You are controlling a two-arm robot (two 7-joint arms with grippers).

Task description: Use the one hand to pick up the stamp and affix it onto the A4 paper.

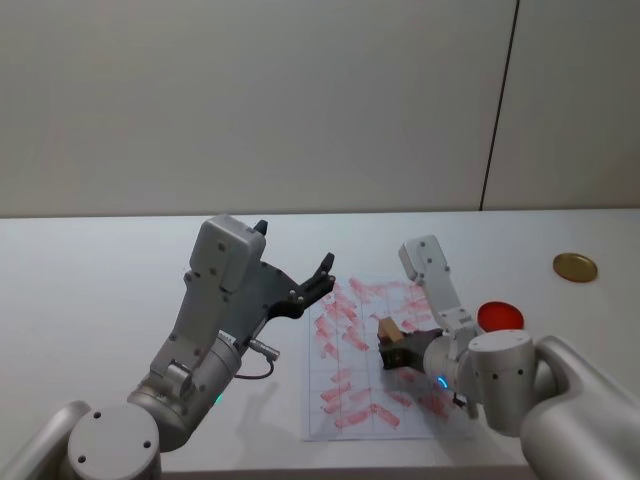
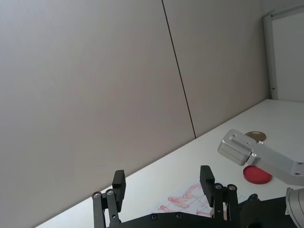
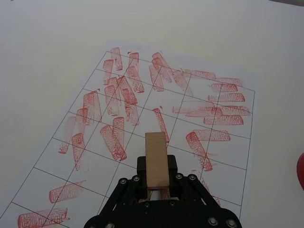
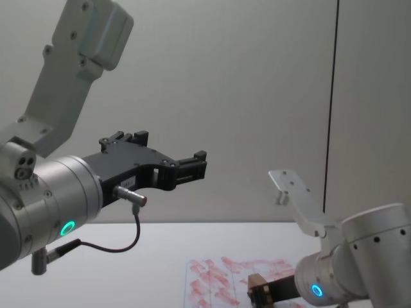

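Head view: right gripper (image 1: 393, 345) pinches the stamp (image 1: 388, 328), so we press it squarely onto the A4 paper (image 1: 318, 418); left gripper (image 1: 293, 248) idles spread at 10 o'clock.

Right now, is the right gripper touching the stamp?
Touching. The right wrist view shows the stamp clamped between the right gripper's jaws. The left gripper hovers open, apart.
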